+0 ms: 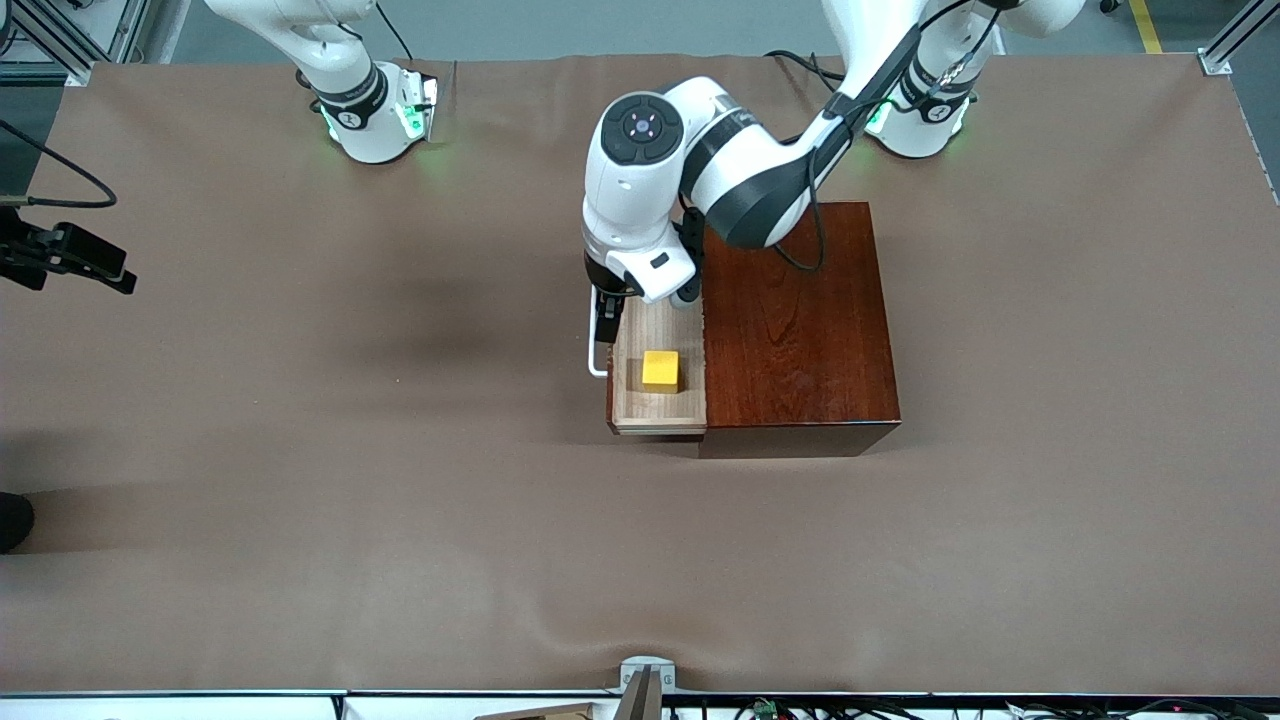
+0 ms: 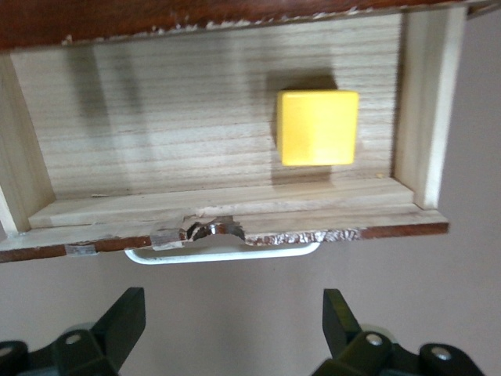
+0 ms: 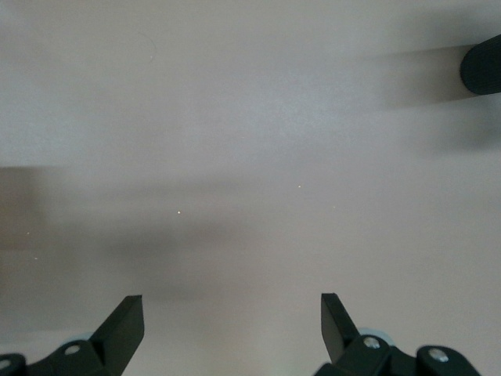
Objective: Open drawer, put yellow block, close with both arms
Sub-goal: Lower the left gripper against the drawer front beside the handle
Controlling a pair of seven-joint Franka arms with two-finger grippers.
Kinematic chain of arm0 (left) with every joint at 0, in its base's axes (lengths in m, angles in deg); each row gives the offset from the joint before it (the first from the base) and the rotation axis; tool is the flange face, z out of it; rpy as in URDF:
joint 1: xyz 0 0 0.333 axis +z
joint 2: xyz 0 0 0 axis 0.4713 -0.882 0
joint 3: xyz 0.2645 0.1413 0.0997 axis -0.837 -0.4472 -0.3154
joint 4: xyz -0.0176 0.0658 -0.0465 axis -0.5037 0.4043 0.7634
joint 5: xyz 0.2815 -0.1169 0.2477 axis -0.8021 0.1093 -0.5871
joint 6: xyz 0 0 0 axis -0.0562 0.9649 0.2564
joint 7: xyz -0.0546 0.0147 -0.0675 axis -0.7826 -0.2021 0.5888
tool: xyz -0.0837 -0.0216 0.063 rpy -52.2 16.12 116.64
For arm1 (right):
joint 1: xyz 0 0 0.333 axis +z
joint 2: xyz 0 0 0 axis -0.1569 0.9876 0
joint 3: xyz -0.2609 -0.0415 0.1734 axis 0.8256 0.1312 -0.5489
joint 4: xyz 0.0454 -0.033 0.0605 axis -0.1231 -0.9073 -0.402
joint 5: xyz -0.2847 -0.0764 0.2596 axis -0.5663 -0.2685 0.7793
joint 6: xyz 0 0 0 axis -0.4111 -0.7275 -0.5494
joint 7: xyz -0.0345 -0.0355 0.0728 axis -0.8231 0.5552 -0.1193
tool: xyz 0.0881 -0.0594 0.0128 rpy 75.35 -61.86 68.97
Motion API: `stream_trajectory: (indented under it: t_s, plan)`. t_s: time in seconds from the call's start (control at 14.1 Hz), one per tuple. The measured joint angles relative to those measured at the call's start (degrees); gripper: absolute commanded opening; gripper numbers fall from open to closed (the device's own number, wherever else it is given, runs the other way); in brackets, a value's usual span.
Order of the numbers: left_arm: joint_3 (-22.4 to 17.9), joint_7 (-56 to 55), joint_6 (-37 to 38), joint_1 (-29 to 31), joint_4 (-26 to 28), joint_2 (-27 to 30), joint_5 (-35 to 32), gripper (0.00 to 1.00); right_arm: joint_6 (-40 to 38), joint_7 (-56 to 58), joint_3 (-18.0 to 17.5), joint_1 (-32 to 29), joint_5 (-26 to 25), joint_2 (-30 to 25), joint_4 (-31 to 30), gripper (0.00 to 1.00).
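Our left gripper (image 2: 227,329) hangs with its fingers spread wide and nothing between them, just outside the drawer's (image 1: 630,400) dark front, with the white handle (image 2: 223,254) lying between the fingertips' line and the drawer. Our right gripper (image 3: 227,329) is likewise fully open and empty; its wrist view shows brown table and a black rounded object at the edge, and that arm waits off toward its own end. We see the drawer pulled out of the box (image 1: 800,330) on the side facing the right arm's end of the table, and the block (image 1: 660,370) already rests on the pale floor inside it, toward the corner nearer the front camera, close to the front board but not touching it. We judge only the closing remains. The drawer looks rigid, light wood that should slide easily; its front edge is chipped, so we would press flat on the front or the handle, not the splintered rim. The glossy box may skid unless braced.
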State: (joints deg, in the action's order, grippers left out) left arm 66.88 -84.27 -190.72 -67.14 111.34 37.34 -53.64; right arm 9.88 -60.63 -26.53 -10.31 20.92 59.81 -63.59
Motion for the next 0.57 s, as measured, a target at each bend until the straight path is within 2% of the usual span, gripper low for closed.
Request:
stream_trajectory:
  t_s: [0.57]
  plan:
    - [0.04,-3.02,-1.93,-2.53,-1.37,-3.33,0.00,1.00,0.00,0.00,-0.02,0.00,0.00,0.00,0.00,1.00]
